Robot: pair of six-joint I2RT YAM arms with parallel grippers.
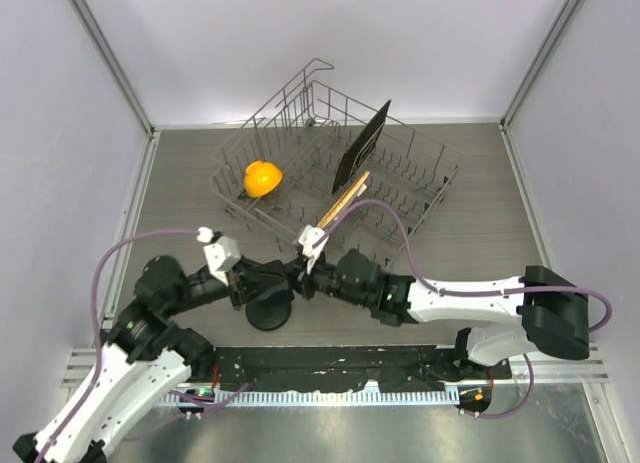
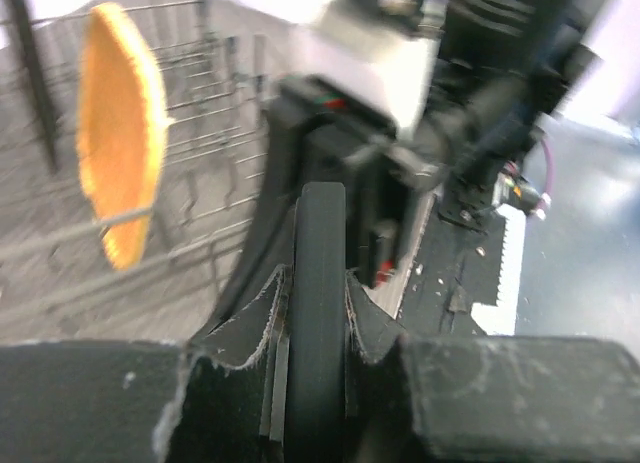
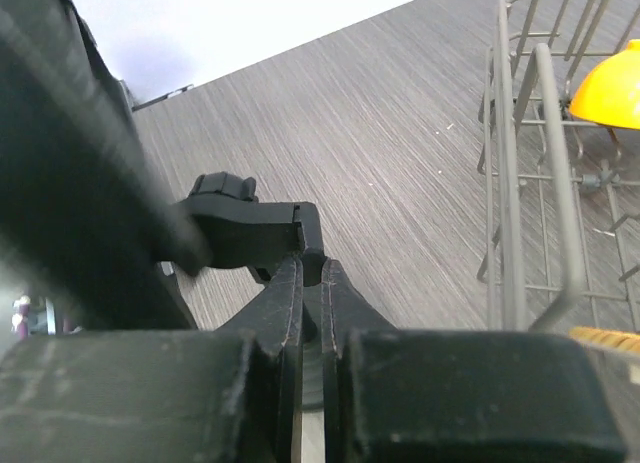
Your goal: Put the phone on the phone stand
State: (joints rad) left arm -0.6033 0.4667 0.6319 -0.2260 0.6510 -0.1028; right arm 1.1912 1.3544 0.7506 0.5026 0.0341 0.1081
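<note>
The phone [image 2: 318, 283] stands on edge in the left wrist view, a thin black slab with a rounded rim, clamped between the two fingers [image 2: 262, 323] of the left gripper [image 2: 318, 313]; from above it cannot be made out, hidden where the two grippers meet over the near middle of the table [image 1: 480, 223]. The phone stand [image 1: 268, 313] sits right under that meeting point, its round black base resting on the table; in the right wrist view its short black arm and clip [image 3: 255, 231] lie just ahead of the right gripper [image 3: 312, 278]. The right fingers [image 3: 285, 313] are drawn nearly together with only a slit between them, their tips at the clip; whether they grip anything I cannot tell. Seen from above, both arms reach inward from their bases, wrist to wrist. Behind them stands a grey wire dish rack [image 1: 420, 188]; in it an orange rounded thing [image 1: 262, 177], an upright thin black board [image 1: 362, 143] and a slanted wooden strip [image 1: 343, 201].
</note>
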